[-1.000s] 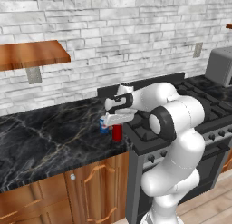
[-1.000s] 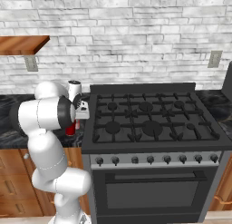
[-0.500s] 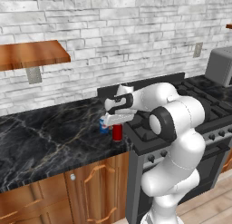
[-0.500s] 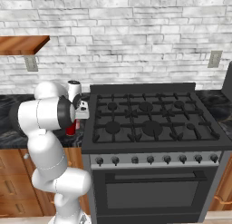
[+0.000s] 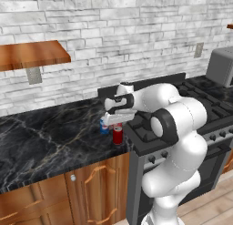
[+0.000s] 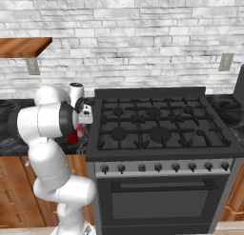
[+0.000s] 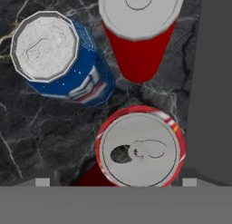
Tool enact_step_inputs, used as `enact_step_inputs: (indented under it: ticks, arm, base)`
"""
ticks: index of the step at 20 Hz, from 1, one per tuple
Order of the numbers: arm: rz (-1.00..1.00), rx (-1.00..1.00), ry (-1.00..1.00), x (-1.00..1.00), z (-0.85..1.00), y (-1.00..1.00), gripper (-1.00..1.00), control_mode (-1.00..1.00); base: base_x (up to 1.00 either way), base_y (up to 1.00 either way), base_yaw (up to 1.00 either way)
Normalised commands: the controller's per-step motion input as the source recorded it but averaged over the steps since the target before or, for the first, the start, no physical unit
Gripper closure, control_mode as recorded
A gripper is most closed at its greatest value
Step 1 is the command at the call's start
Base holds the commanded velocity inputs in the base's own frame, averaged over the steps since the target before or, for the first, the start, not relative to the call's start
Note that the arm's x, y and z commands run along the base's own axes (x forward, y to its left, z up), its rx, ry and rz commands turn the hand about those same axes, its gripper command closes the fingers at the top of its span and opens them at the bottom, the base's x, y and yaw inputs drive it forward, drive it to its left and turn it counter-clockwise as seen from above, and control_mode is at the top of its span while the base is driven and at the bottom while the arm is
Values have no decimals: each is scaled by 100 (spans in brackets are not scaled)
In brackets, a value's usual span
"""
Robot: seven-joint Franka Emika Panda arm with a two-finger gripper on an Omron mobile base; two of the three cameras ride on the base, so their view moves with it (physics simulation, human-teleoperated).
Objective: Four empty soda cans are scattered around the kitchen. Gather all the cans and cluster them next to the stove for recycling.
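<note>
Four soda cans stand close together on the dark marble counter [image 7: 27, 128] beside the stove [image 7: 213, 82]. In the hand view a red can with an open silver top [image 7: 139, 148] is right below the hand, a blue and white can [image 7: 59, 60] is at upper left, and another red can [image 7: 138, 23] is at the top. My gripper [image 7: 116, 182] is open, its fingertips [image 7: 42, 182] wide apart on either side of the near red can. From the left base view the gripper [image 5: 117, 117] hovers just above the red can [image 5: 118, 135] and the blue can [image 5: 104, 127].
The black stove [image 6: 157, 124] with burner grates lies right of the cans, its edge very close to them. The counter [image 5: 45, 137] stretches left under a wooden shelf [image 5: 32, 54]. A grey appliance [image 5: 221, 64] stands beyond the stove. My arm's elbow [image 6: 52, 122] hides most of the cans from the right base view.
The jaws have spread wide and let go of the red can, which now stands on the counter. The arm has barely moved.
</note>
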Motion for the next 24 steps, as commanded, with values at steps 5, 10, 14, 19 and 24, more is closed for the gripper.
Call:
enact_step_inputs:
  ticks: [5,10,14,19,24]
  arm:
    - [-3,-3,3,-12,39,4,-100,-100]
    - [-2,-2,2,-33,54,-2,-100,-100]
    - [2,3,-9,-49,23,-53,-100,-100]
    - [7,11,-14,-50,12,-87,-100,-100]
    - [7,15,-10,-50,1,-91,-100,-100]
  base:
    - [0,0,0]
    - [0,0,0]
    - [0,0,0]
    - [0,0,0]
    - [0,0,0]
